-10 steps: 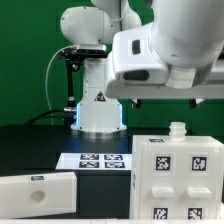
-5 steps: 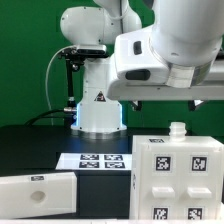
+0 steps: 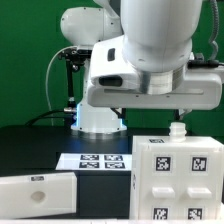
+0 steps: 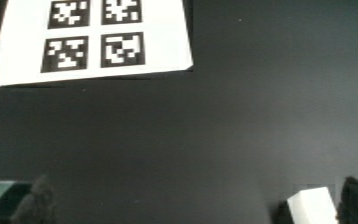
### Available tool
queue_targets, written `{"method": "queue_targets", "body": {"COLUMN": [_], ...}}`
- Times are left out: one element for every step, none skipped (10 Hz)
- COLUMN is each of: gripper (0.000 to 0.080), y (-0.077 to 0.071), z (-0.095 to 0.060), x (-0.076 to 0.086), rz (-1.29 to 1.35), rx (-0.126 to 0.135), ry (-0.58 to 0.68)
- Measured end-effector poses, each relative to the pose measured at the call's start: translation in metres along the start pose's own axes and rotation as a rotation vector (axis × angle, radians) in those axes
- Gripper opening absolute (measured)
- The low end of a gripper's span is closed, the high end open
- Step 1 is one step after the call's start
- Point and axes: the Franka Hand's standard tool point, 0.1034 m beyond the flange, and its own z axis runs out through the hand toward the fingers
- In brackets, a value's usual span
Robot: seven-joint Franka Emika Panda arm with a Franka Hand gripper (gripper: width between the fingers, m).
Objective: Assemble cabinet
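Note:
The cabinet box (image 3: 176,182), matte white with square tags on its face, stands at the front on the exterior view's right, a small white peg (image 3: 178,128) on its top. A white slab panel (image 3: 36,192) with a round recess lies at the front left. My gripper (image 3: 150,114) hangs above the table, behind the box and higher than it. In the wrist view my gripper (image 4: 185,205) is open over bare black table, nothing between its dark fingers (image 4: 16,200). A white piece (image 4: 313,204) shows just inside the other finger; I cannot tell what it is.
The marker board (image 3: 96,160) lies flat on the black table between the robot base (image 3: 98,108) and the cabinet parts; it also fills a corner of the wrist view, marker board (image 4: 87,40). A green wall stands behind.
My hand has swung toward the exterior view's left and now fills the middle of that view. The jaws stayed open. The cabinet parts have not moved.

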Motion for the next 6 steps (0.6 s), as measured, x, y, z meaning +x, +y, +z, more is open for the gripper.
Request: {"method": "queue_targets", "body": {"gripper": [0.0797, 0.0797, 0.0797, 0.0797, 0.0797, 0.0797], "y": [0.0, 0.002, 0.015, 0.029, 0.029, 0.011], "z": [0.0, 0.0, -0.001, -0.003, -0.008, -0.011], "x": [0.0, 0.0, 0.004, 0.007, 0.008, 0.005], "rz": [0.001, 0.006, 0.068, 0.084, 0.047, 0.003], "rx": [0.0, 0.003, 0.036, 0.068, 0.065, 0.032], "ry": [-0.001, 0.0, 0.015, 0.018, 0.028, 0.038]}}
